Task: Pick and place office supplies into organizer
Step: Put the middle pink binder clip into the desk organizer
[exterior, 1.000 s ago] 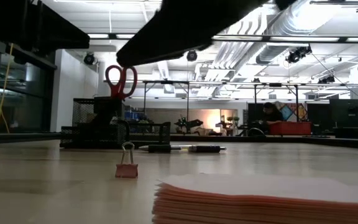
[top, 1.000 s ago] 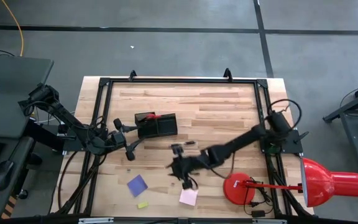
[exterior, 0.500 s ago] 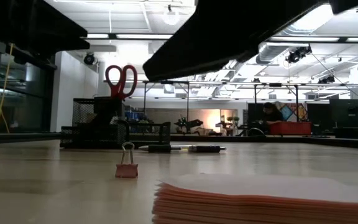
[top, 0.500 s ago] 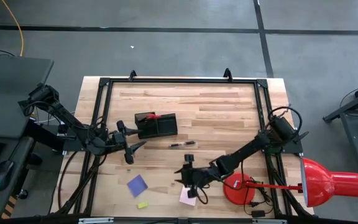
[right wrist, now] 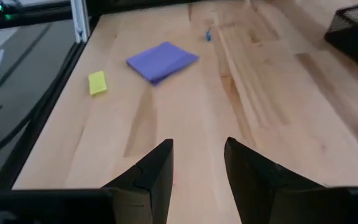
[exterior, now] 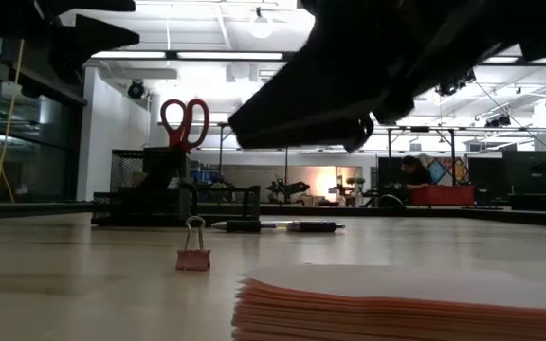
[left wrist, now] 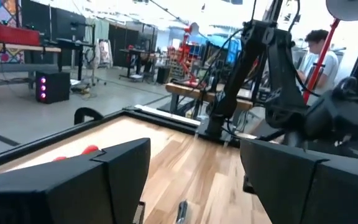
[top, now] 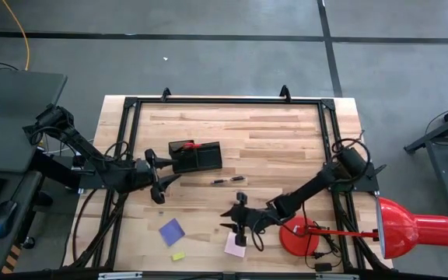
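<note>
Right gripper (top: 237,220): fingers apart with a narrow gap between them, nothing held. Over the last second the right arm has shifted slightly toward the near edge; the gripper now hangs just above the pink square note pad (top: 236,246). In the right wrist view bare wood shows between the finger tips (right wrist: 157,165). Likely reading: approach for a pick of the small pink binder clip, descent not yet done.

Pink pad: flat stack of thin sheets, edges squared in the low view (exterior: 401,298). Thin and flat on wood, so probably awkward to get fingers under.

Outward from the right gripper: thin dark pen (top: 229,180) lies beyond it toward the table's middle; blue-purple square note pad (right wrist: 162,60) and small yellow eraser-like piece (right wrist: 97,82) lie well ahead of the fingers, apart from each other. A small pink binder clip (exterior: 193,248) stands on the table in the low view.

Left gripper (top: 162,178): jaws apart, empty, has edged closer to the small black mesh desk organizer (top: 196,155), now just beside it. Red-handled scissors (exterior: 185,121) already stand upright in the organizer.
</note>
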You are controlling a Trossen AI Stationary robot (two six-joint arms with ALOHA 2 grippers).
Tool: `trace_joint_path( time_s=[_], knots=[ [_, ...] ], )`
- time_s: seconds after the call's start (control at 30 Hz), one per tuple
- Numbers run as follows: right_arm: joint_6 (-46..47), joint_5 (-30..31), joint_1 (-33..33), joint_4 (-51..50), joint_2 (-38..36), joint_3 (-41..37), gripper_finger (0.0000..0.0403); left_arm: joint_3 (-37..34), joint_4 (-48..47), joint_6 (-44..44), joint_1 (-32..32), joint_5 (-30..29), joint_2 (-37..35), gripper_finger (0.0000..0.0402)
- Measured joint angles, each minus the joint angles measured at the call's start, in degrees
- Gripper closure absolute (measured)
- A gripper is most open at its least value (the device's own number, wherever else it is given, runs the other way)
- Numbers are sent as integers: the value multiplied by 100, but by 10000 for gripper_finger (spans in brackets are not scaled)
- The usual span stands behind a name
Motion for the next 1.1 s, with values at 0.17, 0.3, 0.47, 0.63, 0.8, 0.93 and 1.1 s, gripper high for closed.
trace_joint_path(
  time_s=[0.17,0.3,0.47,0.63,0.8,0.93,1.1],
  knots=[
    [61,-90,0,465,363,21,269,0,-164,-245,-2,290,2,163],
    [211,-31,-4,468,551,95,269,0,-197,-275,-2,345,2,163],
    [128,-1,-2,458,659,153,269,0,-293,-271,-1,343,3,163],
    [213,-152,58,552,659,179,269,0,-337,-262,0,343,4,163],
    [258,-144,169,550,659,179,269,0,-371,-260,0,341,4,163],
    [255,-135,170,550,657,179,269,0,-376,-260,-1,341,4,163],
    [316,-71,162,548,851,271,269,0,-387,-261,-2,337,4,163]
  ],
)
